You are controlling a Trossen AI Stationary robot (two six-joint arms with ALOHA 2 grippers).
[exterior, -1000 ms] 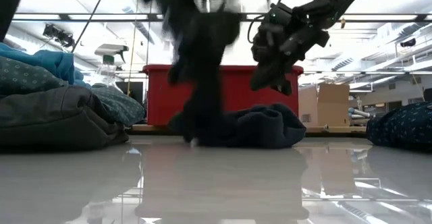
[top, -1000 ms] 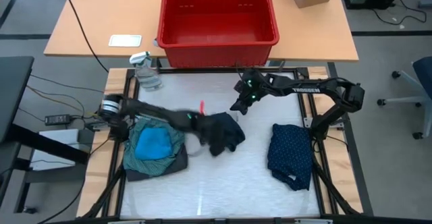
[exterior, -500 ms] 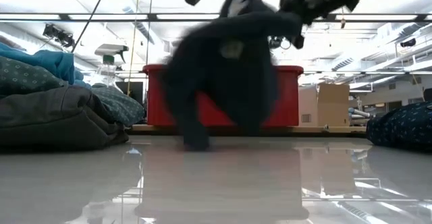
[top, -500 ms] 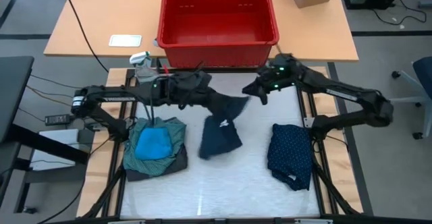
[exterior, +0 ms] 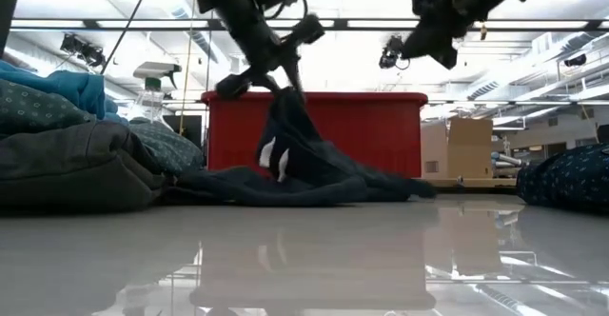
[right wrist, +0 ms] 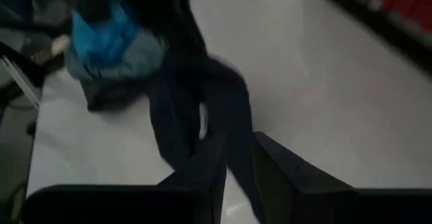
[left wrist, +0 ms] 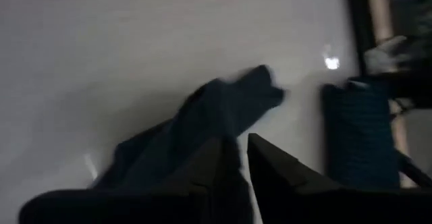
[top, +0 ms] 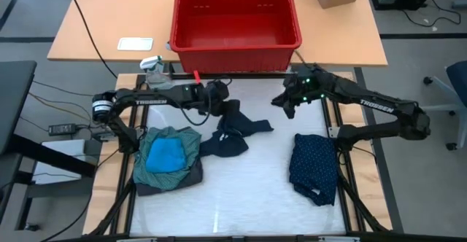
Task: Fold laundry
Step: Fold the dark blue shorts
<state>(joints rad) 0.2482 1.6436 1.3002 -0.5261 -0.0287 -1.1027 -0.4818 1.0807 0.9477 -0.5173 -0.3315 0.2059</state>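
High view: the dark garment lies crumpled beside the left gripper; whether its fingers grip the cloth cannot be told. "TROSSEN" is printed on the right arm.

Low view: the garment hangs from below the left gripper down to the table.

Right wrist view: the right gripper fingers stand slightly apart, empty, with blurred garment beyond.

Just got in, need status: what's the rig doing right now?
Laundry folding. The left gripper is at the top edge of a dark garment that lies crumpled mid-table, one corner pulled up toward it. The right gripper hovers apart from it, holding nothing. A teal and blue pile sits on the left side of the table, a navy dotted piece on the right. The red bin behind looks empty.
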